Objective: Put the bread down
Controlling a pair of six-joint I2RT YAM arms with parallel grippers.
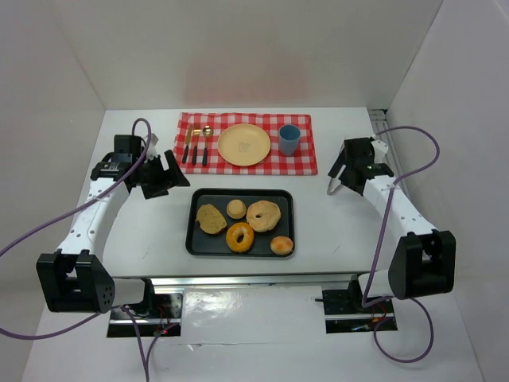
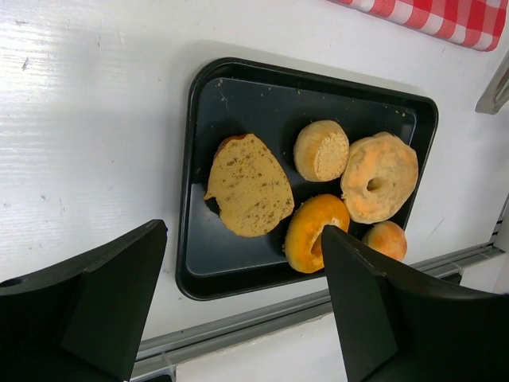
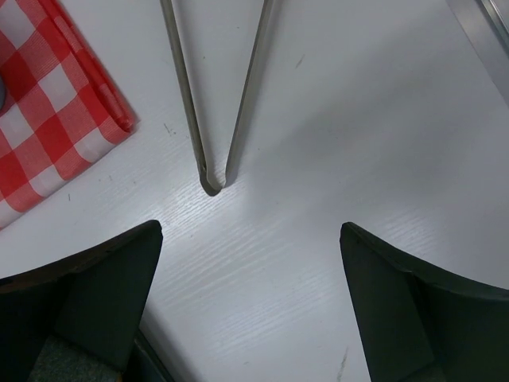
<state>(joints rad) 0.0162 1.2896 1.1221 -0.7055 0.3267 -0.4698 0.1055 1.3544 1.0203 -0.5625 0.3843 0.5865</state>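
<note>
- The bread slice (image 1: 211, 218) (image 2: 249, 185) is seen lying flat, cut face up, in the left part of the black tray (image 1: 191, 239) (image 2: 238, 95).
- Four other baked items are shared with it on the tray: a round bun (image 1: 236, 208) (image 2: 321, 150) just right of the slice, a pale bagel (image 1: 263, 215) (image 2: 379, 176) beyond that, a glazed orange doughnut (image 1: 240, 236) (image 2: 314, 231) at the near edge close to the slice's corner, and a small roll (image 1: 281, 245) (image 2: 386, 239) in the near right corner.
- The tray is set on the white table (image 1: 143, 231), between the two arms.
- Behind the tray a red checked cloth (image 1: 302, 163) (image 3: 48, 119) is spread; on it a yellow plate (image 1: 244, 145) is placed at the middle, with cutlery (image 1: 196, 146) to its left and a blue cup (image 1: 289, 139) to its right.
- The left gripper (image 1: 169, 179) (image 2: 242, 239) is held above the table to the left of the tray, its jaws spread wide and nothing held; in the wrist view the tray is framed between the fingers.
- The right gripper (image 1: 342, 169) (image 3: 250, 231) is held to the right of the cloth, jaws spread wide, nothing grasped.
- Metal tongs (image 1: 338, 185) (image 3: 211, 188) are laid on the table by the right gripper, their joined end pointed toward the gap between its fingers and apart from them.
</note>
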